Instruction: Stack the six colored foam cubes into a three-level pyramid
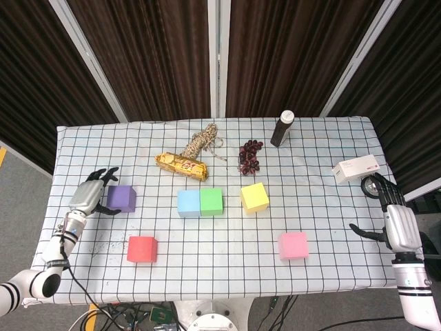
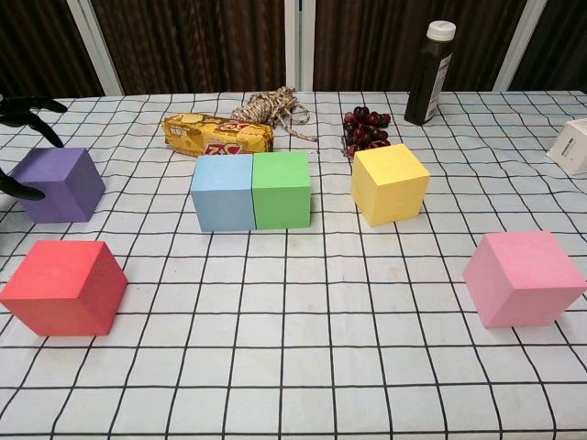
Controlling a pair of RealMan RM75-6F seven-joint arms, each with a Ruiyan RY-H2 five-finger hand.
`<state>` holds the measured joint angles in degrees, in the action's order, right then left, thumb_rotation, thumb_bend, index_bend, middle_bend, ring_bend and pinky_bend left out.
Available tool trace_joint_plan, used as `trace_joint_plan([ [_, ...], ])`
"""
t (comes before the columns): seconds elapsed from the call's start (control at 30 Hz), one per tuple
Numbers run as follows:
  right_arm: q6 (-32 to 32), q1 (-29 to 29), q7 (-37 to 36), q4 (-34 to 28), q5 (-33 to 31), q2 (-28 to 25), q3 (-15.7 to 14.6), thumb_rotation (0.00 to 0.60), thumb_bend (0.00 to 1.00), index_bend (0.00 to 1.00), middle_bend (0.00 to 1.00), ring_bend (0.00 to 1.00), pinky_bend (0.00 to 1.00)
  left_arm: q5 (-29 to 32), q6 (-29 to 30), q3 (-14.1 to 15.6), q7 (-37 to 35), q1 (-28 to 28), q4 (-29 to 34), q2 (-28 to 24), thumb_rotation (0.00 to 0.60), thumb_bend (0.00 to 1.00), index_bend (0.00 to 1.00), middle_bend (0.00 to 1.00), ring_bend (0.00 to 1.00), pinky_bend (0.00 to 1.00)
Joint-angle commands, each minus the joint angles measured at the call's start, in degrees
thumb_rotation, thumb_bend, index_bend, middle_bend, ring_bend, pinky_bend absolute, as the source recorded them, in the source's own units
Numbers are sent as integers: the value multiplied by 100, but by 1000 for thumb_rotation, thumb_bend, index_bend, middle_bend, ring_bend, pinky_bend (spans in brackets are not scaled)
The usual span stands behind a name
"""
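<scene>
1. Purple cube [image 1: 122,198] sits just beside the left hand [image 1: 88,196], whose fingers [image 2: 27,105] are spread wide around its near side, gripping nothing; red cube [image 1: 142,249] lies nearer the table edge.
2. Right hand [image 1: 396,219] is open, empty; pink cube [image 1: 293,245] well apart.

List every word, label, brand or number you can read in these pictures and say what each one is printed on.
Nothing can be read with confidence.
Yellow snack packet: red and white lettering on its front, too blurred and tilted to read.
Dark bottle: no legible label.
White box at the right edge of the table: faint marks on its side, too small to read.
Foam cubes, such as the blue cube: plain faces, no print.
</scene>
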<state>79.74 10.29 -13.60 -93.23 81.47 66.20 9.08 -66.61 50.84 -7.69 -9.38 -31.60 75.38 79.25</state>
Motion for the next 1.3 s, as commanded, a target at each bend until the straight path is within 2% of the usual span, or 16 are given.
trace_joint_plan([
  [0.03, 7, 2, 7, -6, 0, 0, 2, 600, 7, 0, 0, 0, 0, -19, 59, -23, -31, 20, -87, 86, 600, 5, 33, 301, 0, 8],
  [0.17, 7, 1, 18, 6, -28, 13, 2, 600, 7, 0, 0, 0, 0, -182, 264, -88, -266, 80, -35, 155, 600, 52, 71, 398, 25, 30],
  [0.3, 3, 2, 15, 7, -40, 18, -1, 600, 7, 0, 0, 0, 0, -334, 460, -128, -293, 108, 128, 133, 600, 90, 88, 450, 72, 59],
  [0.5, 15, 7, -3, -5, -48, 16, 12, 600, 8, 0, 0, 0, 0, -299, 628, -261, -185, 111, 769, 58, 600, 95, 89, 469, 93, 67],
  [0.7, -1, 12, 13, 1, -68, 26, 5, 600, 9, 0, 0, 0, 0, -233, 762, -286, 290, 39, 1254, 268, 600, 96, 89, 475, 100, 64],
  [0.97, 13, -14, -45, 61, -84, 39, -11, 600, 8, 0, 0, 0, 0, 67, 735, -359, 773, -134, 1114, 729, 600, 97, 89, 475, 100, 51],
  [1.3, 7, -23, -121, 161, -65, 73, -34, 600, 9, 0, 0, 0, 0, 241, 765, -369, 1101, -185, 1000, 896, 600, 96, 88, 475, 100, 42],
])
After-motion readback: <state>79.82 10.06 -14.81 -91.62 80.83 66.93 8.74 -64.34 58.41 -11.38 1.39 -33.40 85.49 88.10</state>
